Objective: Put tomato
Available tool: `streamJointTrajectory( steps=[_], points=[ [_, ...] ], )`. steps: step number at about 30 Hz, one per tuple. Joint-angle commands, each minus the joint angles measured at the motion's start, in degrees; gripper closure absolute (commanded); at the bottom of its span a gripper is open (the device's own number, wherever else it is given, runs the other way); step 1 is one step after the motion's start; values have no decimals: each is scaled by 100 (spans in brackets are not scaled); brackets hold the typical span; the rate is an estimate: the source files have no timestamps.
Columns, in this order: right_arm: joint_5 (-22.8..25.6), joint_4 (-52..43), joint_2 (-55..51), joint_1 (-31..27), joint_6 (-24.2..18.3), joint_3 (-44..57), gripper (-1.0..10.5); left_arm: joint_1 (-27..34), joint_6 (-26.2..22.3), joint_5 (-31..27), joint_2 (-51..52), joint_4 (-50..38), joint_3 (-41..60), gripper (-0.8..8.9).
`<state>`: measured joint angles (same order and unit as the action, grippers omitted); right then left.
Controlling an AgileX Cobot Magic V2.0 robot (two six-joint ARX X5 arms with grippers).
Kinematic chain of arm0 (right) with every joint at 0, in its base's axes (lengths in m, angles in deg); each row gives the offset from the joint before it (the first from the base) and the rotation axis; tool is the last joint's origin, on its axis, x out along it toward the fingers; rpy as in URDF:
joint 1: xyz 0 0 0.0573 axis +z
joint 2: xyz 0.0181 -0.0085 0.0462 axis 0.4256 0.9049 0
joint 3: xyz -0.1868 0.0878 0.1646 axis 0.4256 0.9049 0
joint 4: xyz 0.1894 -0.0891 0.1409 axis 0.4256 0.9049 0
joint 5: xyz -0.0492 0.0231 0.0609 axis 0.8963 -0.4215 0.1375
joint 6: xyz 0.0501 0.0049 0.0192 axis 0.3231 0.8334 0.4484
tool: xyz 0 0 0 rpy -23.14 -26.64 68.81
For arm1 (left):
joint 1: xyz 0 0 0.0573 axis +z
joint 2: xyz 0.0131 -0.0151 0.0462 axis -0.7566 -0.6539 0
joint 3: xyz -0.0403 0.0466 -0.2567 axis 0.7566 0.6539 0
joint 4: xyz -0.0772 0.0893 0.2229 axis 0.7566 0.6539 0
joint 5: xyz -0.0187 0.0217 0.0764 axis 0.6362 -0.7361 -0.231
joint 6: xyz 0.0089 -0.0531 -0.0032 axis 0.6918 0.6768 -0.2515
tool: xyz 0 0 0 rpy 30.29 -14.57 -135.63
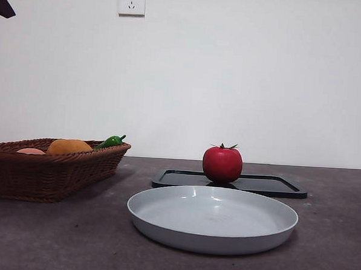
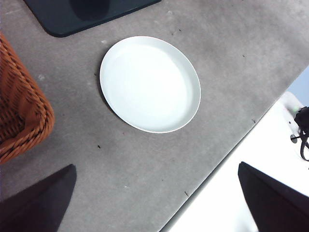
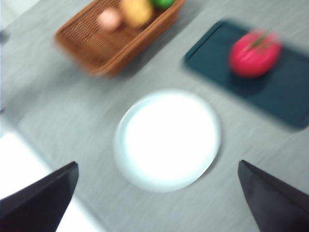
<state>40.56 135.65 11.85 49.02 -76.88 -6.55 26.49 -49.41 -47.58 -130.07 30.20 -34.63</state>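
The red tomato with a green stem stands on a flat black tray behind the empty grey plate. The blurred right wrist view shows the tomato on the tray, beyond the plate. My right gripper hangs open and empty high above the table, on the near side of the plate. My left gripper is open and empty high over the table's edge, with the plate below it. A black tip shows at the front view's top left corner.
A brown wicker basket stands at the left with an orange fruit, a pinkish item and a green pepper. It shows in both wrist views. A wall socket is behind.
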Motion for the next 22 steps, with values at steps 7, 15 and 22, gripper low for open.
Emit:
streamJointTrajectory(
  steps=[7, 15, 22],
  points=[
    [-511, 2, -387, 249, 52, 1036, 423, -22, -28, 48, -35, -26, -111, 254],
    [-514, -203, -374, 267, 52, 1165, 423, -22, -31, 48, -35, -26, -111, 254],
    [-511, -256, -374, 267, 52, 1165, 491, -22, -31, 48, -35, -26, -111, 305]
  ],
)
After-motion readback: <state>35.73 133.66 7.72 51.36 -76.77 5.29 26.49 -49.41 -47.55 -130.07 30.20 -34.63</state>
